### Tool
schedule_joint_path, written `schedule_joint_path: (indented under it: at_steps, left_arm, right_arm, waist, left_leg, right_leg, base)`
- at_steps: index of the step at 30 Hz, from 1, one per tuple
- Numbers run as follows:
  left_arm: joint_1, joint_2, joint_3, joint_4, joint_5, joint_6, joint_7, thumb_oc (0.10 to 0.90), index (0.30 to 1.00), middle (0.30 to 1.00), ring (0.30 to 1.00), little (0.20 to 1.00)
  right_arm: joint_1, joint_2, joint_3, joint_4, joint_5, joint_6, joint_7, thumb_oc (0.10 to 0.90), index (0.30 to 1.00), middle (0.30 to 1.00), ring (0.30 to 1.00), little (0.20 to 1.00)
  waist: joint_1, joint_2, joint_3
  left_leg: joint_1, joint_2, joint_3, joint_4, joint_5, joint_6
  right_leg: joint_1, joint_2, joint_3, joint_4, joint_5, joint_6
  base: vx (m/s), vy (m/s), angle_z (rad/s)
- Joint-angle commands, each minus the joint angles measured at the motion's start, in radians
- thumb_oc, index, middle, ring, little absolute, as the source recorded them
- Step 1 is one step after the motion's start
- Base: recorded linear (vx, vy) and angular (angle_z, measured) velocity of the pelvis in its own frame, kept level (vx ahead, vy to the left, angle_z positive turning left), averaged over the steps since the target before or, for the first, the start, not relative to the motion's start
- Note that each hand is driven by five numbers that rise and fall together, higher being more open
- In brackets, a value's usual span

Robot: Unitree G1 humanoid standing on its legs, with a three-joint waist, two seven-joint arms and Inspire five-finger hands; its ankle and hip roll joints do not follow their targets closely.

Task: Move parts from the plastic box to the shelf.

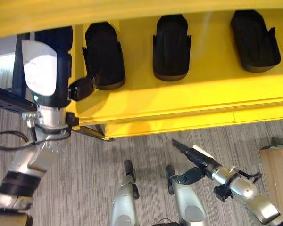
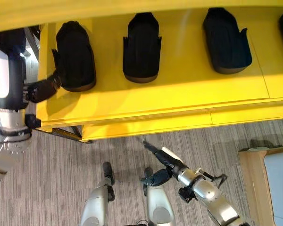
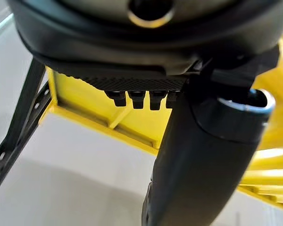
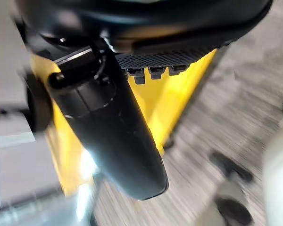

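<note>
Placing step about done: left hand [image 1: 82, 88] reached up at the yellow shelf [image 1: 188, 101], thumb touching the leftmost of three black parts [image 1: 104, 54], grip open; right hand [image 1: 194, 160] hung low, fingers straight and empty; next, probably back to the box.

Glossy shelf, matt parts
We see a smooth, glossy yellow shelf [image 1: 188, 94] carrying matt black plastic parts [image 1: 171, 47], above ribbed grey carpet floor [image 1: 132, 146].

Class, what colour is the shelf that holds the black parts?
Yellow; the shelf shows best in the left eye view.
</note>
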Motion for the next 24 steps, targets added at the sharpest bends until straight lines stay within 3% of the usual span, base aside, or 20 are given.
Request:
schedule_joint_path:
  at_steps: [1, 5, 8, 13, 17, 24]
  left_arm:
    - [0.012, -0.031, 0.065, -0.069, -0.086, -0.084, -0.091, 0.900, 1.000, 1.000, 1.000, 1.000]
    - [0.160, -0.099, 0.068, -0.160, -0.142, -0.169, -0.199, 0.900, 1.000, 1.000, 1.000, 1.000]
    - [0.270, -0.168, 0.070, -0.216, -0.244, -0.275, -0.391, 0.900, 1.000, 1.000, 1.000, 1.000]
    - [0.325, -0.195, 0.047, -0.259, -0.450, -0.253, -0.658, 0.900, 1.000, 1.000, 1.000, 1.000]
    - [0.352, -0.196, 0.027, -0.242, -0.519, -0.174, -0.704, 0.900, 1.000, 1.000, 1.000, 1.000]
    - [0.352, -0.219, -0.023, -0.169, -0.567, -0.120, -0.778, 0.900, 1.000, 1.000, 1.000, 1.000]
  right_arm:
    - [-0.015, 0.019, -0.061, -0.078, 0.062, -0.134, -0.058, 0.900, 1.000, 1.000, 1.000, 1.000]
    - [0.061, 0.033, -0.158, -0.083, 0.078, -0.147, -0.077, 0.900, 1.000, 1.000, 1.000, 1.000]
    - [0.108, 0.055, -0.237, -0.066, 0.074, -0.168, -0.081, 0.900, 1.000, 1.000, 1.000, 1.000]
    - [0.084, 0.040, -0.276, -0.040, 0.077, -0.154, -0.092, 0.900, 1.000, 1.000, 1.000, 1.000]
    - [0.055, 0.029, -0.264, -0.016, 0.113, -0.138, -0.081, 0.900, 1.000, 1.000, 1.000, 1.000]
    - [0.031, 0.061, -0.230, 0.059, 0.181, -0.115, -0.053, 0.900, 1.000, 1.000, 1.000, 1.000]
  waist:
    - [-0.020, -0.041, -0.130]
    - [-0.019, -0.037, -0.161]
    - [-0.014, -0.031, -0.209]
    - [-0.009, -0.025, -0.238]
    - [-0.006, -0.021, -0.253]
    - [-0.009, -0.029, -0.297]
  left_leg:
    - [0.023, 0.002, 0.046, 0.067, -0.120, 0.013]
    - [0.071, -0.001, 0.044, 0.039, -0.116, 0.011]
    - [0.126, -0.007, 0.042, 0.009, -0.114, 0.010]
    - [0.169, -0.002, 0.041, -0.021, -0.104, 0.001]
    - [0.196, -0.001, 0.042, -0.052, -0.096, -0.003]
    - [0.237, 0.007, 0.046, -0.122, -0.075, -0.008]
  right_leg:
    - [0.024, 0.011, -0.008, -0.085, 0.007, 0.010]
    - [0.082, 0.009, -0.013, -0.126, 0.013, 0.015]
    - [0.157, 0.005, -0.026, -0.175, 0.017, 0.014]
    - [0.214, 0.011, -0.032, -0.205, 0.019, 0.009]
    - [0.237, 0.006, -0.029, -0.241, 0.035, 0.016]
    - [0.266, -0.006, -0.010, -0.324, 0.084, 0.034]
  base:
    - [0.04, 0.025, -0.02]
    - [0.06, 0.044, 0.00]
    - [0.08, 0.075, 0.03]
    - [-0.04, 0.049, 0.01]
    - [-0.07, 0.059, 0.00]
    - [-0.03, 0.049, -0.02]
